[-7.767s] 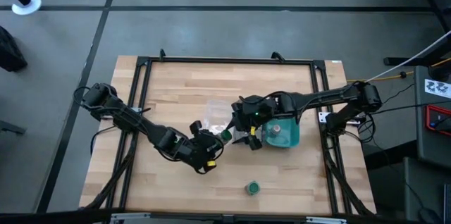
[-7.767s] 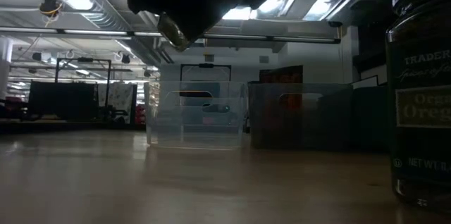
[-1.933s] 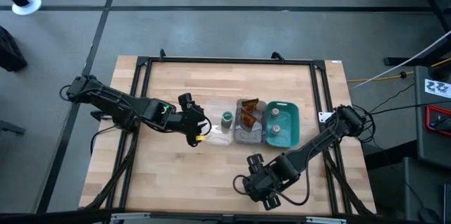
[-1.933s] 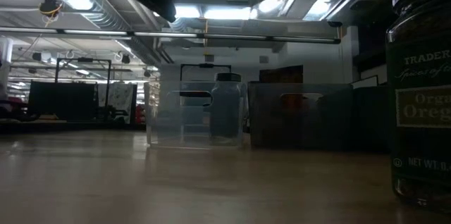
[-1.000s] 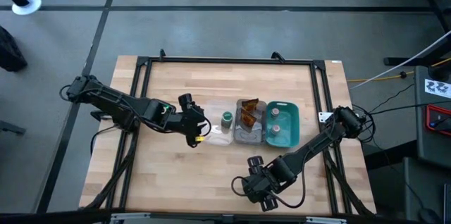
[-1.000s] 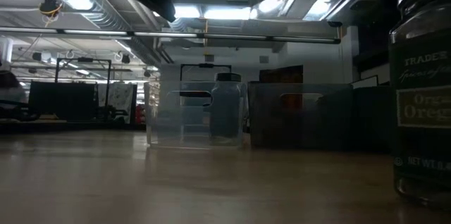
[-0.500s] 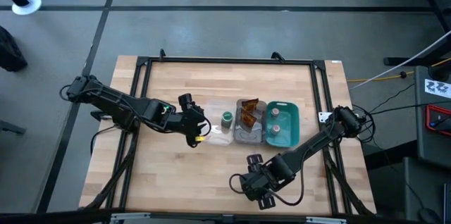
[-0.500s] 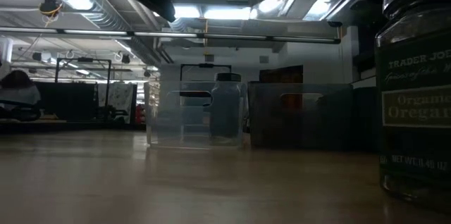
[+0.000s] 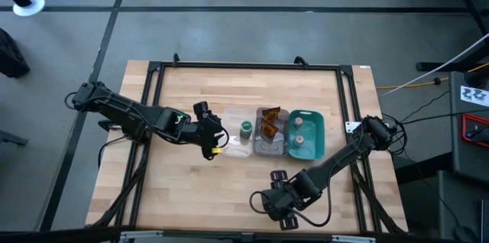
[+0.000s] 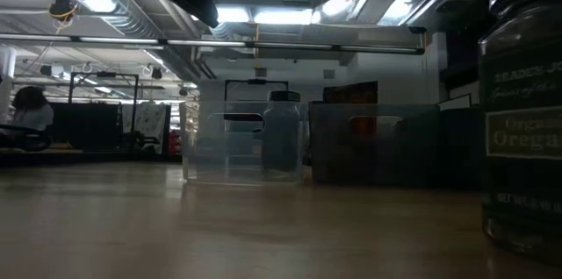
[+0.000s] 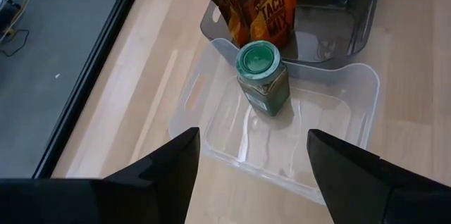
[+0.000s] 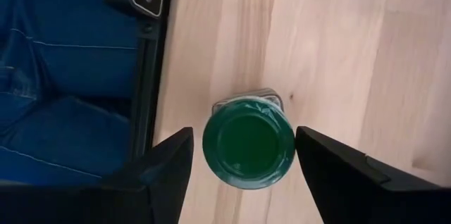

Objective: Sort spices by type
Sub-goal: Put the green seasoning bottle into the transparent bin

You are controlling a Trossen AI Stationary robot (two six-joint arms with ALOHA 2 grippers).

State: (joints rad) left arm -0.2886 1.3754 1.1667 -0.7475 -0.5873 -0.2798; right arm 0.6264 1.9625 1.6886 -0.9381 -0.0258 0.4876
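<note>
One green-lidded jar (image 12: 248, 141) stands upright on its base near the table's near edge; it looms large at the right of the low view (image 10: 522, 112). My right gripper (image 9: 276, 206) hangs over it, open, one finger on either side of the lid, and hides it in the high view. A second green-lidded jar (image 11: 262, 76) stands in the clear tray (image 11: 331, 83). My left gripper (image 9: 212, 137) waits open just left of that tray. Two brown-orange sachets (image 9: 268, 123) lean in the grey tray (image 9: 263, 150). Two small jars (image 9: 298, 121) (image 9: 300, 140) stand in the teal tray (image 9: 321, 124). My right gripper comes at the near jar from above, pointing down, with its fingers level with the lid's rim (image 12: 290, 139). One finger (image 12: 331, 168) lies right beside that rim; I cannot tell whether it touches. The jar stands on the table.
The three trays sit side by side mid-table. Bare wood lies to the left and along the far side. The black frame rail (image 12: 144, 76) runs just beyond the near jar, and a person in blue trousers (image 12: 63, 76) stands past it.
In the low view the near jar has shifted toward the picture's left and tilted, then swung partly back. My right gripper has moved over it at the near edge. The left arm has moved too.
</note>
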